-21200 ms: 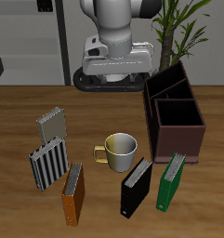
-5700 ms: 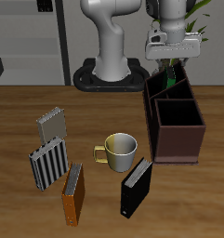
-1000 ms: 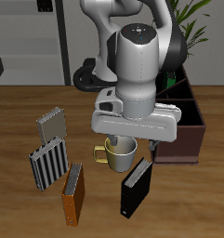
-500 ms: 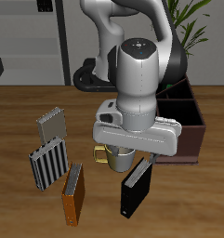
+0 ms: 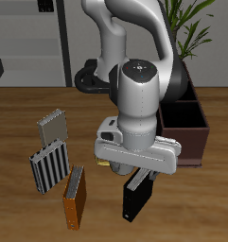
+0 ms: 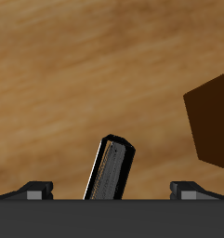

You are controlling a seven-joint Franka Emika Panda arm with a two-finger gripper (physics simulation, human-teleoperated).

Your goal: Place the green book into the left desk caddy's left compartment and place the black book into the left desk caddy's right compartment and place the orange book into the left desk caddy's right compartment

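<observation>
The black book (image 5: 136, 197) stands near the table's front edge, and my gripper (image 5: 136, 172) hangs right above it, open and empty. In the wrist view the black book (image 6: 109, 172) lies between my two spread fingertips (image 6: 34, 189), apart from both. The orange book (image 5: 75, 197) stands nearer the front edge, beside the striped book. The left desk caddy (image 5: 189, 130) stands farther back, partly behind my arm; a corner of the orange book shows in the wrist view (image 6: 212, 130). The green book is hidden.
A plain grey book and a striped book (image 5: 49, 165) (image 5: 52, 125) stand beyond the orange book. A mug (image 5: 105, 162) is almost wholly hidden behind my hand. A plant (image 5: 186, 24) and shelves stand at the back.
My arm has come forward and down over the black book, covering the mug. The books other than the green one have not moved. The green book, on the table in the oldest frame, is gone from it.
</observation>
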